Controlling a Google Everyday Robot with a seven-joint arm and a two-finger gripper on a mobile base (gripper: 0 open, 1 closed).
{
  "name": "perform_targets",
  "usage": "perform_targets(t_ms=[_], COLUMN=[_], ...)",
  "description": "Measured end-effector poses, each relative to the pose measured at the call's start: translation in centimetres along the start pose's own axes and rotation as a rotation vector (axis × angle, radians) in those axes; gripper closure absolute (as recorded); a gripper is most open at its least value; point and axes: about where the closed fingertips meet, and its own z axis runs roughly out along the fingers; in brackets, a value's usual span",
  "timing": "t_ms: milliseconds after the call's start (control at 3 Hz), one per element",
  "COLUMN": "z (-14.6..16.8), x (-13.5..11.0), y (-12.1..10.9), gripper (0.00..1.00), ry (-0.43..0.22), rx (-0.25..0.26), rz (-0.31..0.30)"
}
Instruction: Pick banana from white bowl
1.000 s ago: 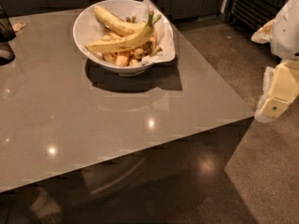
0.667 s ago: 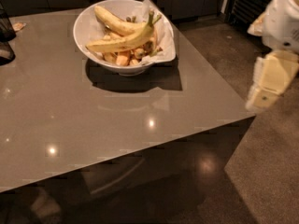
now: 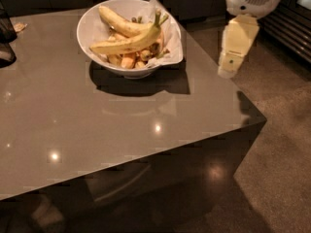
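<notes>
Tool (image 3: 227, 71): mine, held in the air, touching nothing; clenched or released, I cannot tell | worktop (image 3: 97, 130): its edge just beside tool | white bowl (image 3: 85, 29): on worktop, left of tool | banana (image 3: 127, 44): in bowl, uppermost, well apart from tool

surface (image 3: 97, 125): glossy, smooth, mirrors lights | white bowl (image 3: 88, 29): smooth, faint sheen | liner (image 3: 171, 47): creased white paper | pincer (image 3: 227, 69): pale matt plastic, beyond surface's right edge
</notes>
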Motion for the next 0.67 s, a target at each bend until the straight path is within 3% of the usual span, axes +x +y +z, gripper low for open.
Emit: perform_targets(t_ms=[333,667], z=[-0.23,0.20], x=[-1.36,-1.20], y=[-0.66,-1.23], gripper=[0.00,0.00], ry=[-0.025,-0.022], rx=[0.026,0.021], rz=[-0.014,-0.008])
